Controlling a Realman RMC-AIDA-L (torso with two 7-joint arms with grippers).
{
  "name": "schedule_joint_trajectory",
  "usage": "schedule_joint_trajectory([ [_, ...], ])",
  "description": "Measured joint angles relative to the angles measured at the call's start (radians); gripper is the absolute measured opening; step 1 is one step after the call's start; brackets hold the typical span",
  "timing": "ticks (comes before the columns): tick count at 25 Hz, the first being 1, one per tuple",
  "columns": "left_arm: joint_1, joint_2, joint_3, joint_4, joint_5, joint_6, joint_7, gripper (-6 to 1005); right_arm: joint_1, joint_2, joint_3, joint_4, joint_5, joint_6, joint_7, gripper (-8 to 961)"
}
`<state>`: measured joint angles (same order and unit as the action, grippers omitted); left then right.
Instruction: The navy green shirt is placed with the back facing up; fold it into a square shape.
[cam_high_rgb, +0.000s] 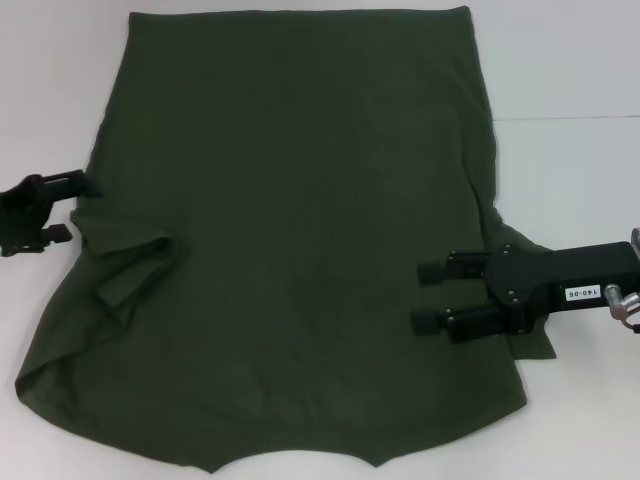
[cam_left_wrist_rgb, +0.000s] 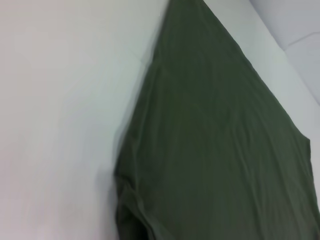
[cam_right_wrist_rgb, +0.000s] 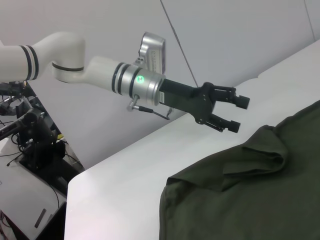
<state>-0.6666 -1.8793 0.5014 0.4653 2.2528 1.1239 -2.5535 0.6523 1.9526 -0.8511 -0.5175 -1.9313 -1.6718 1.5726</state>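
Observation:
The navy green shirt (cam_high_rgb: 300, 230) lies spread on the white table (cam_high_rgb: 570, 60), hem at the far side and neck at the near edge. Its left sleeve (cam_high_rgb: 130, 270) is folded in over the body and bunched. The shirt also shows in the left wrist view (cam_left_wrist_rgb: 210, 150) and in the right wrist view (cam_right_wrist_rgb: 250, 190). My left gripper (cam_high_rgb: 75, 208) is open and empty just off the shirt's left edge, above the table; it also shows in the right wrist view (cam_right_wrist_rgb: 237, 114). My right gripper (cam_high_rgb: 428, 296) is open and empty over the shirt's right side, beside the right sleeve (cam_high_rgb: 515, 245).
The white table extends past the shirt on the left (cam_high_rgb: 40, 90) and the right. A seam line (cam_high_rgb: 570, 117) crosses the table at the right. Past the table's edge, dark equipment and cables (cam_right_wrist_rgb: 30, 145) stand on the floor.

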Motion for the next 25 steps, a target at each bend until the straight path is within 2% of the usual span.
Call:
schedule_joint_trajectory([
  [5,-0.016,-0.009,0.043,-0.026,0.001,-0.059,0.011,918,-0.001,0.000,0.000,0.001,0.000,0.000,0.001,925],
  [25,-0.044,-0.024,0.078,-0.069,0.001,-0.129,0.013,917,-0.008,0.000,0.003,0.001,0.000,0.000,0.006,925],
])
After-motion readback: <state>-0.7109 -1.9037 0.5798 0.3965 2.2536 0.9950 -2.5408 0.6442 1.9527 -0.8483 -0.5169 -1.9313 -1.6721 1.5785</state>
